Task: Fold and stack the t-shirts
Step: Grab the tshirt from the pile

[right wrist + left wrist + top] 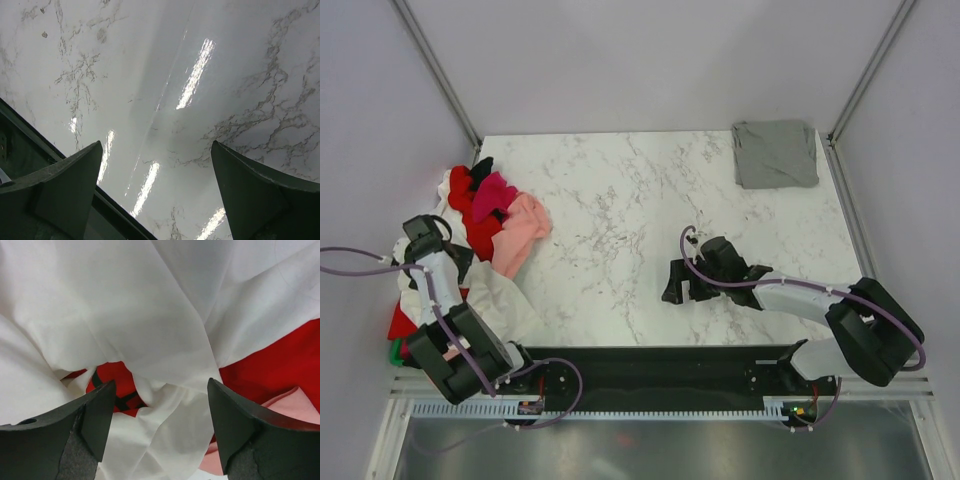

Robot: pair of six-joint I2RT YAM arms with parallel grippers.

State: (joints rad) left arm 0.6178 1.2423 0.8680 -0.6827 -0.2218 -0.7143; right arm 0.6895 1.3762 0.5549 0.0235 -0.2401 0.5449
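A loose pile of t-shirts lies at the table's left edge: a red one (pixel 468 205), a magenta one (pixel 496 190), a pink one (pixel 524 228), a large white one (pixel 506 300), a black scrap (pixel 482 166) and a green bit (pixel 396 351). A folded grey t-shirt (pixel 776 153) lies flat at the far right corner. My left gripper (pixel 422 236) is open just above the pile. In the left wrist view the left gripper (pixel 160 407) straddles a fold of the white shirt (pixel 125 315), with red cloth (pixel 270 365) and pink cloth (pixel 296 407) beside it. My right gripper (pixel 677 286) is open and empty over bare marble.
The marble table (pixel 640 200) has white walls on three sides and metal posts at the back corners. A black rail (pixel 660 365) runs along the near edge and also shows in the right wrist view (pixel 30 145), under the right gripper (pixel 156 170).
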